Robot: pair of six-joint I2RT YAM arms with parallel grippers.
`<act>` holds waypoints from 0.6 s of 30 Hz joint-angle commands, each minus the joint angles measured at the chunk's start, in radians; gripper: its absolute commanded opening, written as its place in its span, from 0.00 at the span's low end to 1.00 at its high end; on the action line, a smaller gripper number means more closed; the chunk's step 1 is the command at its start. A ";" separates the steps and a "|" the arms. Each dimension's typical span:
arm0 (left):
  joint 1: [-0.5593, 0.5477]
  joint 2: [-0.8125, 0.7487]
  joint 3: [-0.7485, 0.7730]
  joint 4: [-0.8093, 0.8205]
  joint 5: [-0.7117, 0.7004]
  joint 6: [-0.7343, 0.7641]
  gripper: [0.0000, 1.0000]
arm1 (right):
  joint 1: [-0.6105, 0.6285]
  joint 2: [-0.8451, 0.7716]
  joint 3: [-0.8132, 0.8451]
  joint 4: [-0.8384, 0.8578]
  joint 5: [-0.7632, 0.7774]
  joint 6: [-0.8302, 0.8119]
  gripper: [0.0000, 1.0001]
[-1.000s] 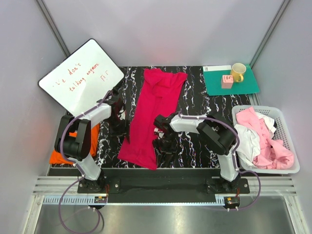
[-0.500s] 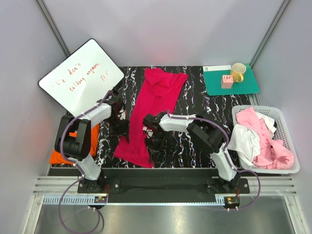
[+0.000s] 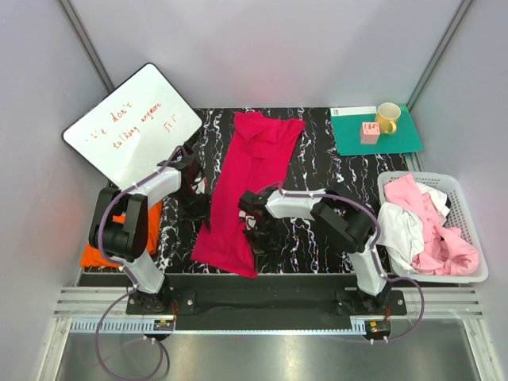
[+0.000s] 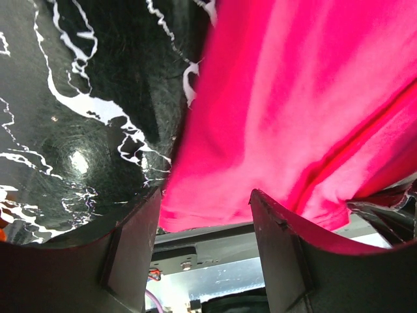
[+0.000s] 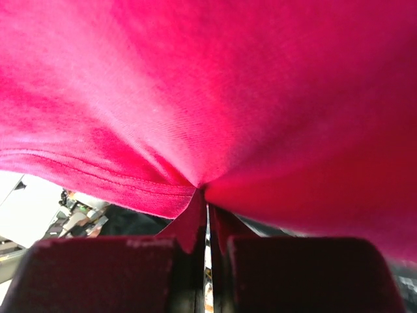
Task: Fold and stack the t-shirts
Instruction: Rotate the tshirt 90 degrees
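**Mia:** Where is the red shirt (image 3: 250, 171)?

**Tom:** It lies in a long strip down the middle of the desk (image 3: 317, 238). It goes from the far edge to the near edge.

**Mia:** What are the hands doing?

**Tom:** The right hand (image 5: 207, 222) is clenched on the shirt's right side, close to the near edge. Its two fingers pinch a small fold of red cloth tight. The left hand (image 4: 205, 195) is released. Its fingers are apart, low over the shirt's left side, and it holds nothing.

**Mia:** So what is the step?

**Tom:** I think it is straightening the shirt. The near end should go to the right and toward the near edge.

**Mia:** How do you do that well?

**Tom:** The right hand should keep its pinch and pull, slow and low. It draws the cloth toward the near edge and lays it down flat and straight.

**Mia:** What could go wrong?

**Tom:** If the hand pulls too hard, the shirt may twist and bunch up. The pinch is small, so the cloth may slip out.

**Mia:** And the other shirts?

**Tom:** The orange shirt (image 3: 95, 255) sits at the left edge, by the near corner. The pink shirts (image 3: 456, 250) and the white shirt (image 3: 405, 230) are in the basket (image 3: 452, 181) by the right edge.
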 commanded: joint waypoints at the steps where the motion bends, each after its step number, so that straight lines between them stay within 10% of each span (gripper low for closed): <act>1: 0.005 -0.033 0.049 0.001 0.043 0.016 0.62 | 0.004 0.026 -0.192 -0.142 0.192 0.069 0.00; 15: 0.001 -0.163 -0.077 0.001 0.121 -0.015 0.80 | -0.018 -0.303 -0.464 -0.209 0.355 0.221 0.00; 18: -0.001 -0.200 -0.118 0.000 0.142 -0.027 0.87 | -0.018 -0.391 -0.435 -0.222 0.353 0.219 0.20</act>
